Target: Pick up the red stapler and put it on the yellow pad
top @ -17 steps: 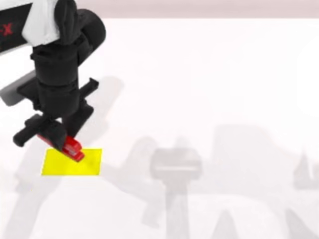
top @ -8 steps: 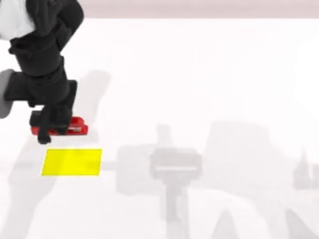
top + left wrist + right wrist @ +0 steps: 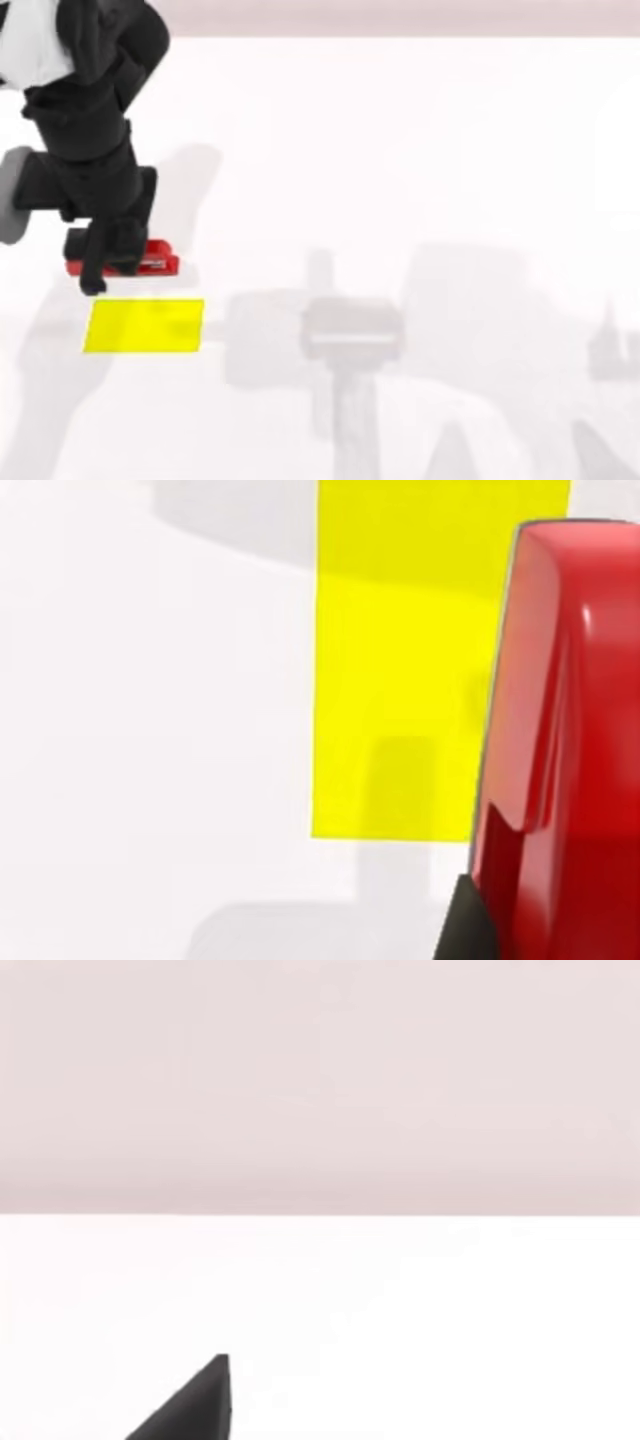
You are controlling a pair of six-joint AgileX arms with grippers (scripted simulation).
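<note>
The red stapler (image 3: 155, 264) lies level just behind the yellow pad (image 3: 143, 326) at the table's left, apart from it, its middle partly hidden under my left gripper (image 3: 108, 262). That gripper is shut on the stapler from above. In the left wrist view the stapler (image 3: 570, 750) fills one side, with a dark fingertip (image 3: 463, 930) against it, and the pad (image 3: 400, 670) lies flat beyond. My right gripper (image 3: 195, 1410) is outside the top view and shows only as a dark corner in its own wrist view.
The white table (image 3: 420, 150) stretches to the right of the pad, crossed by grey shadows of the arms (image 3: 350, 340). A pale pink back wall (image 3: 320, 1080) runs along the table's far edge.
A second ago the stapler hung tilted over the pad's back edge. The left arm swung left and back, turning it level behind the pad. In the last half second it crept slightly towards the pad.
</note>
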